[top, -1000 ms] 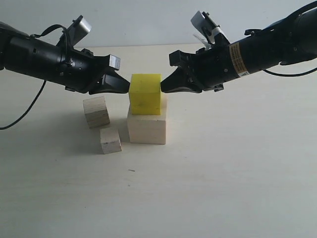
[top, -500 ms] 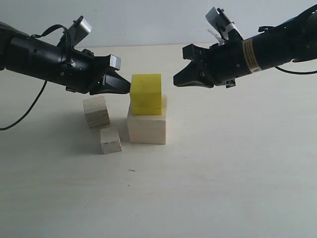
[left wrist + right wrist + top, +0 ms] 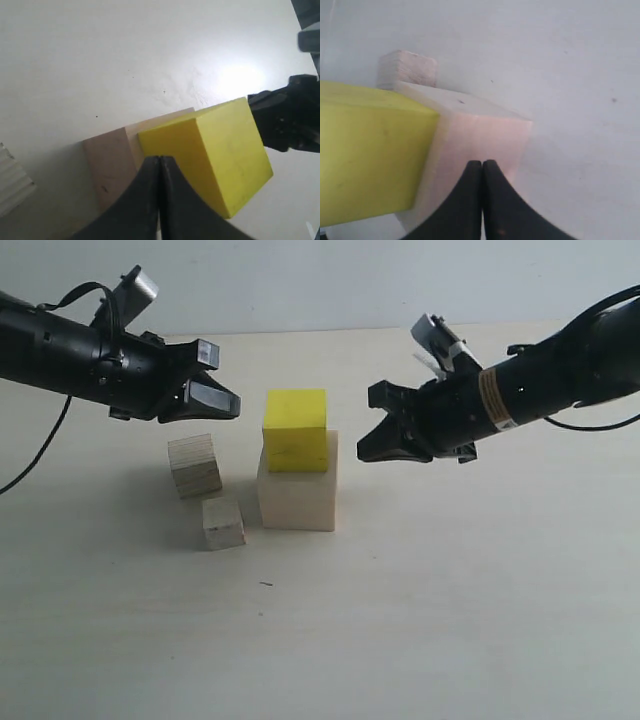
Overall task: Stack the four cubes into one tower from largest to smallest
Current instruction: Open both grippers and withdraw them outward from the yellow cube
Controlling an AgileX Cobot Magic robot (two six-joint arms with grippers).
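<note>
The table (image 3: pixel 450 620) carries everything. Above it hang the two black arms. The left gripper (image 3: pixel 234 405) has its jaws pressed together on nothing, just clear of the stack's upper left. The right gripper (image 3: pixel 364 451) is pinched shut and empty too, a little apart on the other side.

The large pale wood cube (image 3: pixel 296 498) sits in the far half of the table, slightly left of centre. The yellow cube (image 3: pixel 295 430) rests on top of it, set a bit toward its left side. The plywood cube (image 3: pixel 194 465) stands on the table just to the left, apart from the base. The smallest cube (image 3: pixel 223 523) lies nearer the front edge, close by the base's left front corner.

I'd judge all four blocks stiff and light, with the painted one perhaps slicker. The plywood cube looks due next. Its flat opposite side faces are the place to pinch, around mid-height, so it stays level.
</note>
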